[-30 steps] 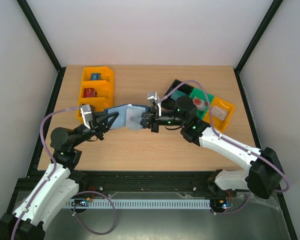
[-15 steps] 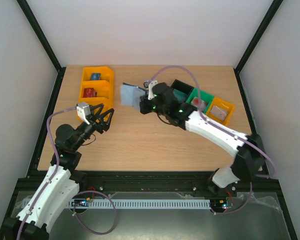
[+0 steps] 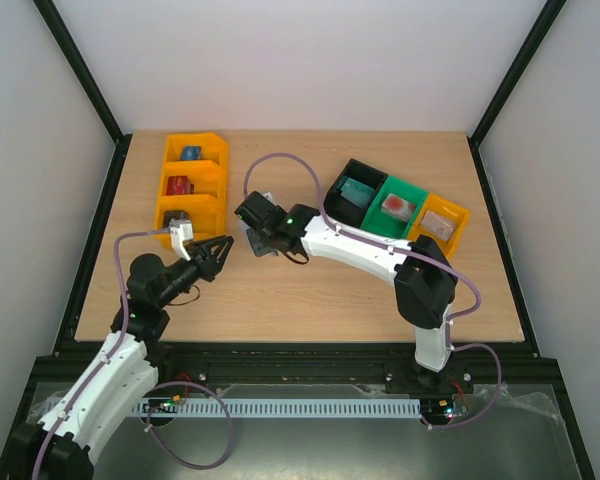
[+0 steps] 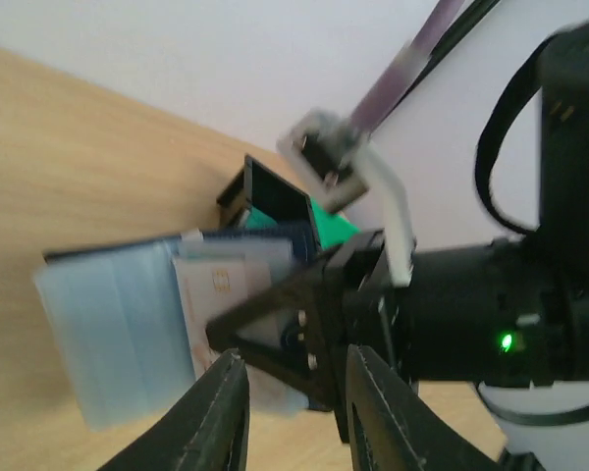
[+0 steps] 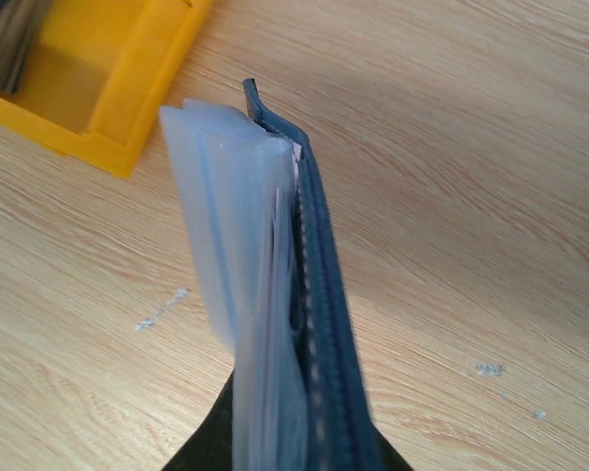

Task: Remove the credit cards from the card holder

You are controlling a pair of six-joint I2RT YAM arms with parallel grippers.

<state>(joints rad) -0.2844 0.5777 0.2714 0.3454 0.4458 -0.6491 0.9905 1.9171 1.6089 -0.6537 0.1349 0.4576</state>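
Pulling-out step: right gripper (image 3: 258,232) clenched on the card holder (image 5: 319,324) left of centre; left gripper (image 4: 294,358) released and empty, probably needs to pinch the exposed credit cards (image 4: 231,283) next.

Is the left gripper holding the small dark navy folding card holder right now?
No, the right gripper clamps the dark navy card holder, while the left gripper has open fingers with nothing between them.

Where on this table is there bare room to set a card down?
Bare table shows at the far edge between the left yellow bin and the black bin, and along the near edge. It is crowded mid-table, where the left fingers face the right fingers gripping the card holder.
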